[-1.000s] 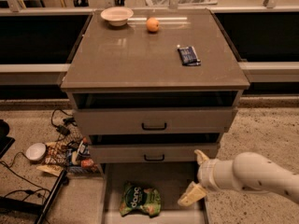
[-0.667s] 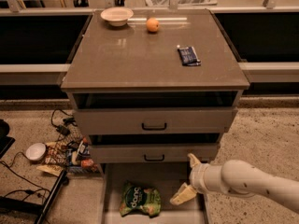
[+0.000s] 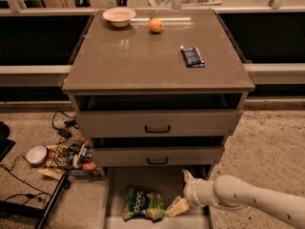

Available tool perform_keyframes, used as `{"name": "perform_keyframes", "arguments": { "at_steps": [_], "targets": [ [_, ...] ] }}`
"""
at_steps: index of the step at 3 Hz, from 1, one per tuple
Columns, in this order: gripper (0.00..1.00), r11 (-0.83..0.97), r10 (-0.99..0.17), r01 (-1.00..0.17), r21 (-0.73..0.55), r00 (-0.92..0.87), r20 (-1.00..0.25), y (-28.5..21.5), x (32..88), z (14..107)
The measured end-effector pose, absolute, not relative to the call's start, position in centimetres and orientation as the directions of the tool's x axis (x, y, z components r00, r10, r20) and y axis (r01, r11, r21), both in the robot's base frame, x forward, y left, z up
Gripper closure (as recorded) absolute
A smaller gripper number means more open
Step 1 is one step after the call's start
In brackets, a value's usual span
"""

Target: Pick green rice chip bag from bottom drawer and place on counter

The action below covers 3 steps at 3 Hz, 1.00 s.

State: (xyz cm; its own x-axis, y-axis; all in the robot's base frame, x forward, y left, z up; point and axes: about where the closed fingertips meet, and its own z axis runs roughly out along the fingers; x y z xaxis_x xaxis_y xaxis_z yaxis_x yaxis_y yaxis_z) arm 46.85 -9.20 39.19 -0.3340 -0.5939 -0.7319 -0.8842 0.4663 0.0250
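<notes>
- The green rice chip bag (image 3: 142, 204) lay flat on the floor of the bottom drawer (image 3: 157, 181), lettering up. The drawer stood pulled out at the cabinet's six o'clock, and the bag sat toward its seven o'clock side.
- The gripper (image 3: 181, 192) hung low inside that drawer, just beside the bag at its three o'clock. Its two fingers were spread wide with nothing between them, one pointing up toward the middle drawer (image 3: 157, 155) and the other angled down at the bag's edge. Whether that lower finger touched the foil could not be told.
- The counter (image 3: 143, 61) carried a white bowl (image 3: 119, 15) at eleven o'clock, an orange (image 3: 156, 25) at twelve and a dark-blue packet (image 3: 192, 57) at three. The stretch toward six o'clock looked the likeliest landing spot.
- The bag was probably very light, soft and crinkly, with slick foil and brittle chips inside.
- A hard squeeze across its belly would likely crush the contents or let the foil slide out.
- The better hold seemed to be a pinch on the crimped seam or a bunched fold at its three o'clock edge.
- The middle drawer's front overhung the lift path at twelve o'clock, so the bag might snag there.
</notes>
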Motion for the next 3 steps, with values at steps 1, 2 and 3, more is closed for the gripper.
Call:
{"name": "perform_keyframes", "arguments": {
  "at_steps": [1, 2, 3],
  "targets": [
    [0.00, 0.466, -0.594, -0.884, 0.025, -0.334, -0.732, -9.2, 46.8, 39.2],
    [0.00, 0.457, -0.608, -0.889, 0.043, -0.348, -0.714, -8.0, 47.3, 36.8],
    [0.00, 0.448, -0.634, -0.891, 0.071, -0.373, -0.677, -5.2, 48.6, 31.0]
  ]
}}
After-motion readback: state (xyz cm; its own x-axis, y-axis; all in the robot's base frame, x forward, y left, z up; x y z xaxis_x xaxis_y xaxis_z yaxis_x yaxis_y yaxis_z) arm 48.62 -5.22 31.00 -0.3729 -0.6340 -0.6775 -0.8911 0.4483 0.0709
